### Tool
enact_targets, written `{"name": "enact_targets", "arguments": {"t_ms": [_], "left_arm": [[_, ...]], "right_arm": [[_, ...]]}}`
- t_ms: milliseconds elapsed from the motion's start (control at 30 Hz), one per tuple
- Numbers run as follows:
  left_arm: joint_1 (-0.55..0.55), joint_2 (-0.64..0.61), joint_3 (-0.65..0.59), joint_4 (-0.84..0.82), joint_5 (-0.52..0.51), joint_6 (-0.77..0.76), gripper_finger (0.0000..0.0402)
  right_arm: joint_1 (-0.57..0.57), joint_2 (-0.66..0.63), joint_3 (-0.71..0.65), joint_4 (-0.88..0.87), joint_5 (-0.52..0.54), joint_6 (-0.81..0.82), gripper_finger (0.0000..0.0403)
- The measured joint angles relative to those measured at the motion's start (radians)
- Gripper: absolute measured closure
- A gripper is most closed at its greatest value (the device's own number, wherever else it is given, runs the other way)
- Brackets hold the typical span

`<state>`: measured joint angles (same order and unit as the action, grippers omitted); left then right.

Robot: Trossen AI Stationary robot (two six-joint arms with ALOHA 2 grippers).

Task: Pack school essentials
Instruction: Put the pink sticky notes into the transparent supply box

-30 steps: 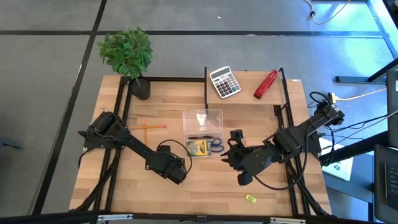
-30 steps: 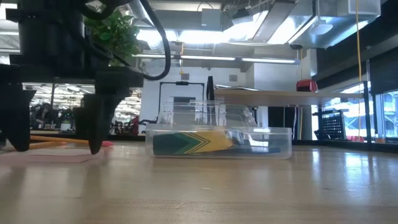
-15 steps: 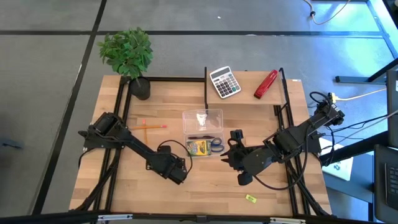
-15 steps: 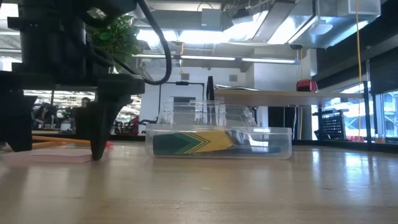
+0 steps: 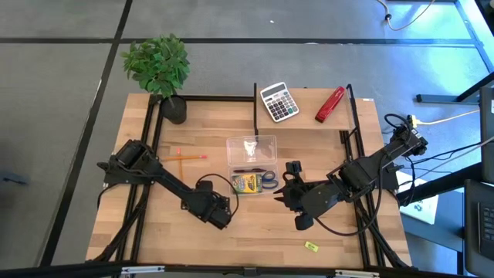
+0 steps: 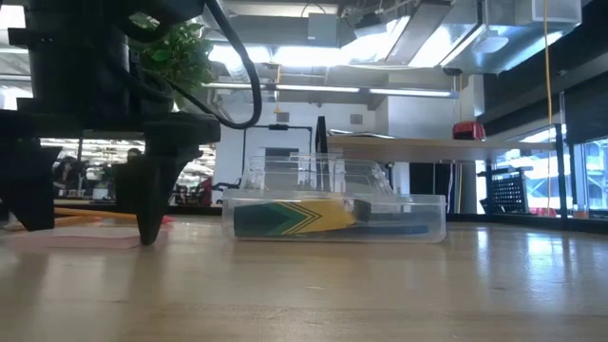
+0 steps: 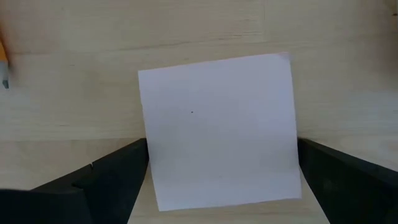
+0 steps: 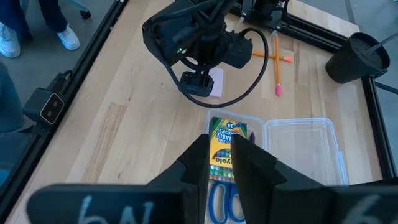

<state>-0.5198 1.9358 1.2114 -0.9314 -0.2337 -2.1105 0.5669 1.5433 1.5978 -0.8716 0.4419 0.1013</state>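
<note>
The pale pink note pad (image 7: pixel 217 124) lies flat on the table. My left gripper (image 7: pixel 222 144) is open above it, one finger on either side, tips down at table height (image 6: pixel 90 228). Whether the fingers touch the pad's edges, I cannot tell. In the high view the left gripper (image 5: pixel 221 215) hides the pad. The clear box (image 5: pixel 252 176) holds the green-yellow crayon box (image 5: pixel 245 183), blue-handled scissors (image 5: pixel 268 180) and a dark pen (image 5: pixel 251 170). My right gripper (image 8: pixel 231 152) is slightly open and hovers by the box's right side (image 5: pixel 291 179). Orange pencils (image 5: pixel 185 156) and a tiny yellow piece (image 5: pixel 311 246) lie loose.
The box's lid (image 5: pixel 251 145) lies open on the far side. A grey calculator (image 5: pixel 279 101) and a red stapler (image 5: pixel 329 104) sit on the far raised shelf. A potted plant (image 5: pixel 158 66) stands at the far left corner. People's shoes (image 8: pixel 12 38) show beyond the table.
My left gripper has sunk a little toward the table around the note pad. The pad has stayed where it was.
</note>
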Motion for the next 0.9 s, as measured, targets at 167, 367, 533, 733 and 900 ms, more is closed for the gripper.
{"name": "enact_targets", "arguments": {"t_ms": [167,367,533,733,900], "left_arm": [[-0.008,0.001,0.000,0.000,-0.003,-0.006,0.0001],[-0.009,0.001,0.000,-0.001,-0.001,-0.008,0.0001],[-0.008,0.001,0.000,-0.002,0.010,-0.011,0.0001],[-0.008,0.001,0.000,-0.011,0.015,-0.012,0.0001],[-0.008,0.001,0.000,-0.015,0.013,-0.011,0.0001]], "right_arm": [[0.000,0.000,0.000,0.000,0.000,0.000,0.0334],[0.000,0.000,0.000,0.000,0.000,0.000,0.0334],[0.000,0.000,0.000,0.000,0.000,-0.001,0.0334],[0.000,0.000,0.000,0.000,0.000,-0.002,0.0334],[0.000,0.000,0.000,0.000,0.000,-0.001,0.0334]]}}
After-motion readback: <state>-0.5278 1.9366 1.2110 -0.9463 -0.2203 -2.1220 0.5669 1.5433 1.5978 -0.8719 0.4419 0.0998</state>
